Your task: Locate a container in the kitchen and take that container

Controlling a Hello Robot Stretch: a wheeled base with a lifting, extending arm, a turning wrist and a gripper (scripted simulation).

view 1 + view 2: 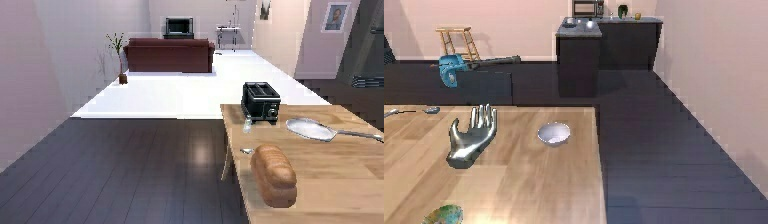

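In the forward view, a potted plant (121, 60) stands on the left at the edge of the pale floor, just beside a dark red sofa (170, 54). Behind the sofa there is a television (179, 27), and farther right a small side table (228, 35) against the far wall. The lower right part is taken by a wooden worktop (340, 165). On it a black toaster (261, 100) stands near the far left corner, with a small shaker (248, 122) just in front of it. A loaf of bread (274, 175) lies nearer to the camera. To the right of the toaster lies a flat silver pan (312, 129), its long handle pointing to the right.

In the arm side view, the wooden worktop (534, 190) covers the lower left part. A silver hand statue (472, 137) stands on it with the fingers upward. To its right, apart from it and near the worktop's right edge, sits a small white bowl (554, 134), upright; this is the thing that fits the task's container. Beyond the worktop, on the left, a wooden stool (459, 42) stands near the wall. More to the right there is a dark cabinet block (579, 60) with a microwave (587, 9) on top.

The state of the jaws cannot be told from these pictures.
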